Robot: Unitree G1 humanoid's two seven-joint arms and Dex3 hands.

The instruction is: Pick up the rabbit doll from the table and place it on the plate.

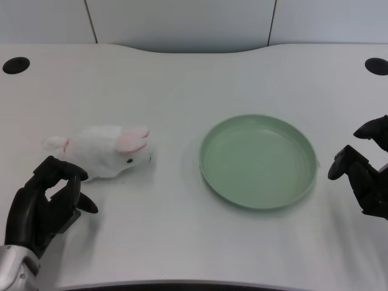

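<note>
Table (182,79): one white table, carrying everything; a dark round hole near each far corner.
Plate (215,176): one green plate, right of centre, nothing on it. It stands well apart from the doll, on the doll's head side.
Rabbit doll (103,151): one white plush with pink ears, lying flat on the table left of centre. Not yet lifted, not on the plate.
Doll long axis: runs roughly left to right across the view, tail end to the left, head and pink ears towards the plate.
Left hand (48,203): one in view, at the lower left, hovering low by the near edge of the table. Its fingers (63,173) curl inward with nothing between them; no contact with the doll that I can see.
Key relation: doll lies just beyond the left hand, up and slightly to the right of the fingers, near its tail end. Left hand is much the nearer of the two.
Judgement: grasp not begun; the hand probably needs to spread, then reach forward over the doll's body.
</note>
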